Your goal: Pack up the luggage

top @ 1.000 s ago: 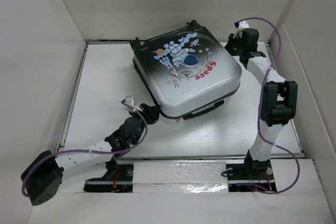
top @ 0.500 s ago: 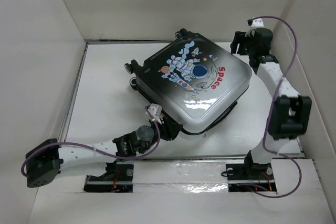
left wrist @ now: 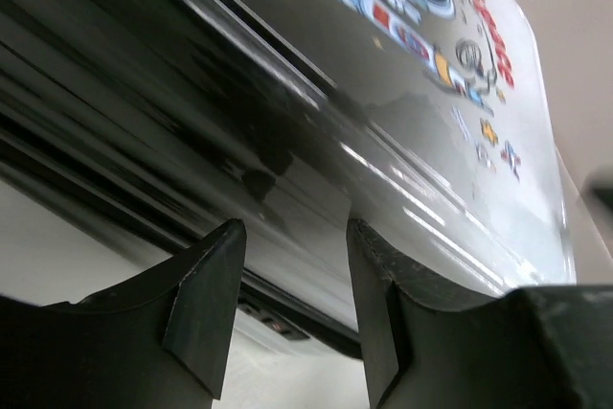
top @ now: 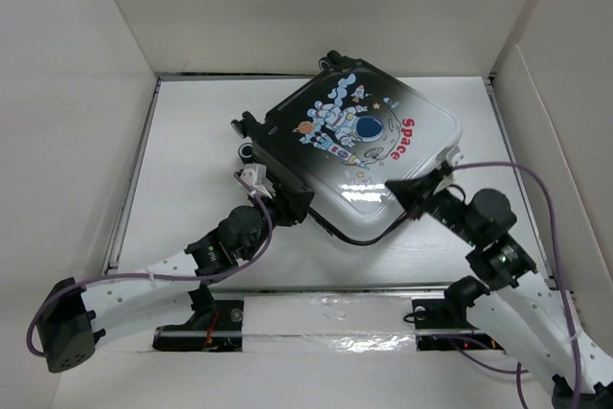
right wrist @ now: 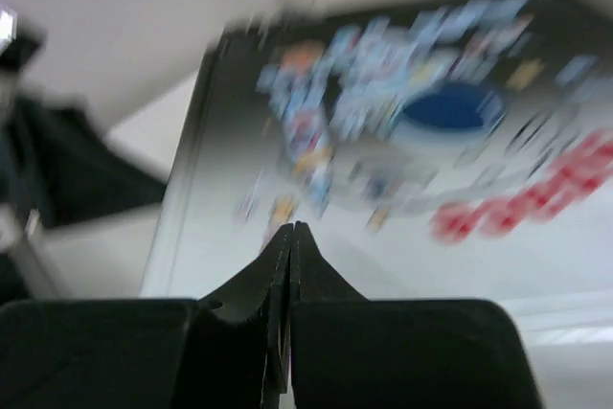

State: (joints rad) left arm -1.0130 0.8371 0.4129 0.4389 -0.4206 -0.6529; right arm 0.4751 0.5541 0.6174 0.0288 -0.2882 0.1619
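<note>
The luggage [top: 356,136] lies closed and flat on the white table, astronaut and red "Space" side up, wheels toward the far left. My left gripper [top: 287,206] is open at its near-left side. In the left wrist view the fingers [left wrist: 206,304] stand apart in front of the dark shell and zip seam [left wrist: 316,131], holding nothing. My right gripper [top: 402,189] is shut and empty, its tip over the near white corner of the lid. In the right wrist view the closed tips [right wrist: 289,229] point at the blurred lid [right wrist: 431,141].
White walls box in the table [top: 192,150] on the left, back and right. A raised rim [top: 129,189] runs along the left edge. My left arm shows dark at the left of the right wrist view [right wrist: 57,160].
My right arm swung from the far right corner to the near side of the luggage. The luggage turned and shifted slightly. My left gripper moved up along its near-left edge.
</note>
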